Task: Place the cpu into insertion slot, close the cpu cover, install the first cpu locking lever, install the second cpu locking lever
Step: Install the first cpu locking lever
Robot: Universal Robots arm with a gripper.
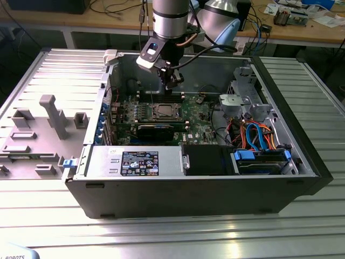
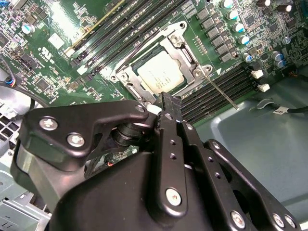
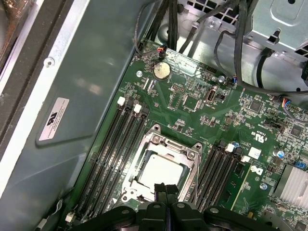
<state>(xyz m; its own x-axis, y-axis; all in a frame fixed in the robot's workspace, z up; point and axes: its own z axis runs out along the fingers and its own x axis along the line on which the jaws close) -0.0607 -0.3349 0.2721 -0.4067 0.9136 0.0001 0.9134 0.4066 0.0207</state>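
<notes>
The gripper (image 1: 171, 82) is hanging inside the open computer case (image 1: 215, 194), over the far part of the green board (image 1: 200, 116). In both wrist views its two black fingers (image 3: 160, 192) are lying pressed together with nothing between them. Their tips are hovering well above the insertion slot (image 2: 144, 57), not touching it. The cpu (image 2: 161, 73) is sitting flat in that slot with its silvery top facing up. The cpu cover (image 2: 187, 55) is lying down around it, framing the chip through its square cut-out. In the second wrist view a thin metal lever (image 2: 219, 91) is reaching out from one corner of the socket across the black memory slots (image 3: 115, 149), and whether it is hooked down cannot be told. A coin battery (image 3: 161, 70) is sitting on the board beyond the socket. Orange and blue cables (image 1: 259, 135) are bunching toward the exterior view's right. The case is resting on a ribbed metal table (image 1: 161, 232).
</notes>
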